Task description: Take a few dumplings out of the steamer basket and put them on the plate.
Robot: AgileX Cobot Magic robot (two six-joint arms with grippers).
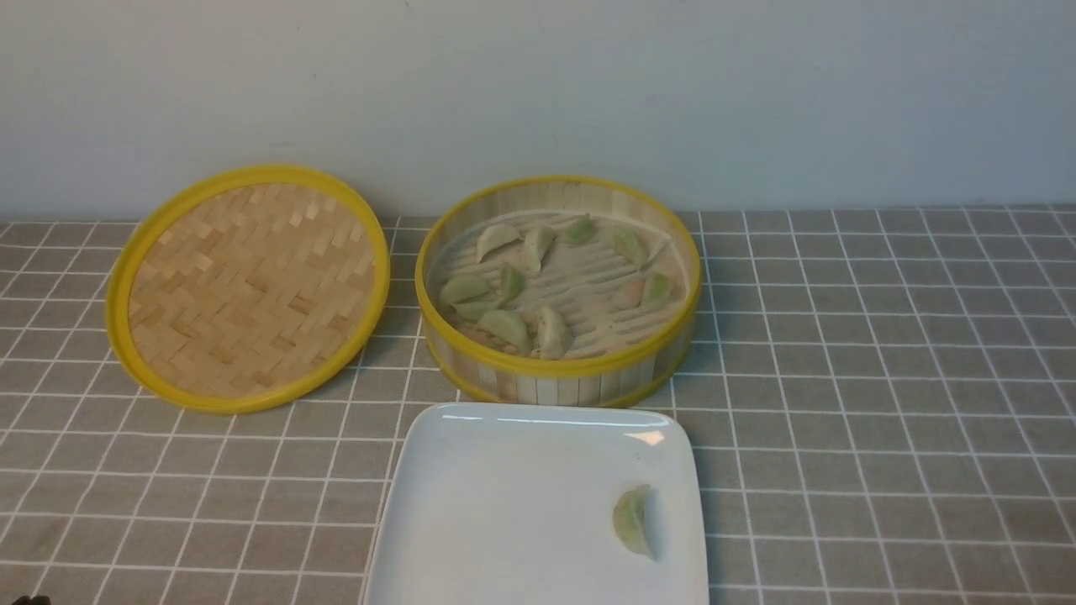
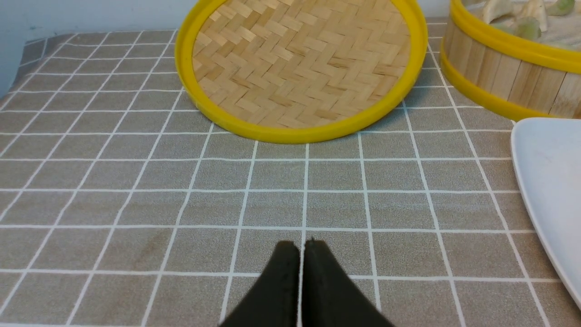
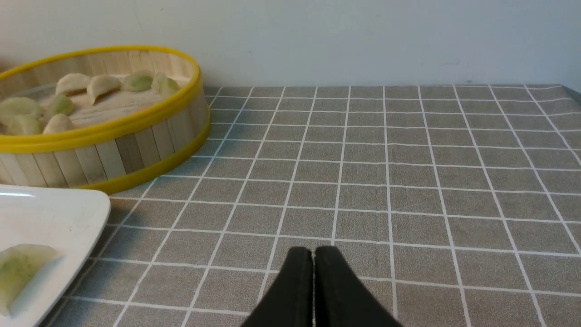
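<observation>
The steamer basket (image 1: pixel 556 380) stands at the back centre with several pale green and cream dumplings (image 1: pixel 504 324) on its slatted floor. The white square plate (image 1: pixel 504 504) lies in front of it with one pale green dumpling (image 1: pixel 633 521) near its right edge. My left gripper (image 2: pixel 302 244) is shut and empty, low over the cloth, left of the plate (image 2: pixel 551 181). My right gripper (image 3: pixel 313 250) is shut and empty, low over the cloth, right of the plate (image 3: pixel 50 213) and basket (image 3: pixel 113 154). Only the tip of my left gripper shows in the front view.
The flat woven bamboo lid (image 1: pixel 248 286) with a yellow rim lies left of the basket, tilted against the wall; it also shows in the left wrist view (image 2: pixel 299 68). A grey checked cloth (image 1: pixel 883 378) covers the table. A pale wall runs along the back.
</observation>
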